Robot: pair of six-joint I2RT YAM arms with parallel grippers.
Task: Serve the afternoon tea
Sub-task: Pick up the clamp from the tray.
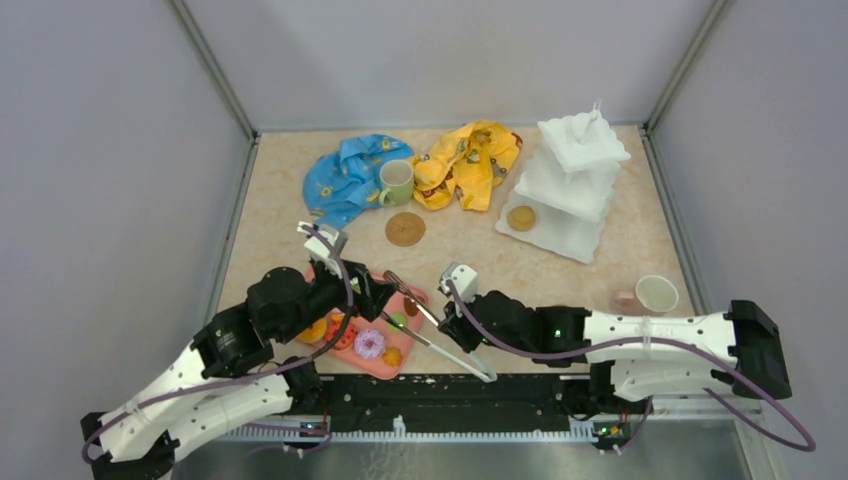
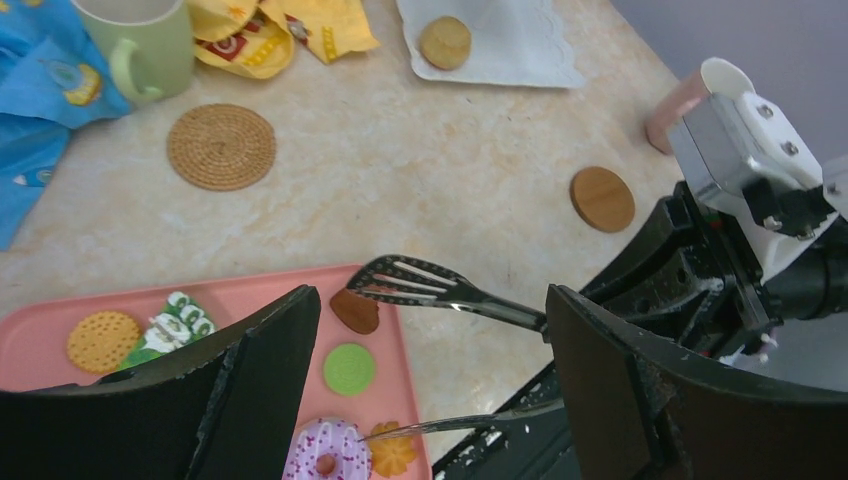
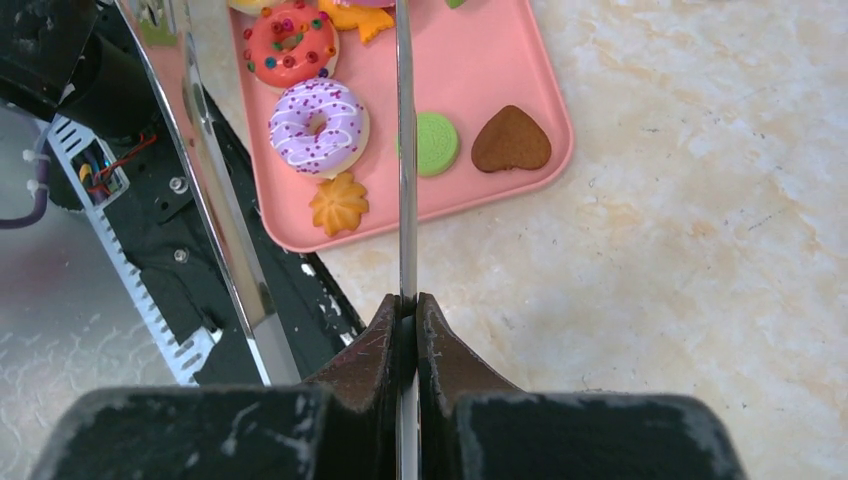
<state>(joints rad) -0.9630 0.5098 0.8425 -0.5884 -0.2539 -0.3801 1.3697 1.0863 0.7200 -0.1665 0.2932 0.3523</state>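
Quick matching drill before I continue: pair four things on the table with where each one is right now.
1. pale green mug
2. pink mug
3. purple donut
4. tongs

A. on the pink tray
B. gripped by the shut right pincer
C. between the blue cloth and yellow cloth
D. on bare table, far right

Pairs: 1-C, 2-D, 3-A, 4-B

The right wrist view's top edge cuts off the flat pink rectangular tray (image 3: 500,60) and the tips of the slim metal tongs (image 3: 404,150). In the left wrist view, the right arm (image 2: 720,260) hides part of the round pink mug (image 2: 725,75).
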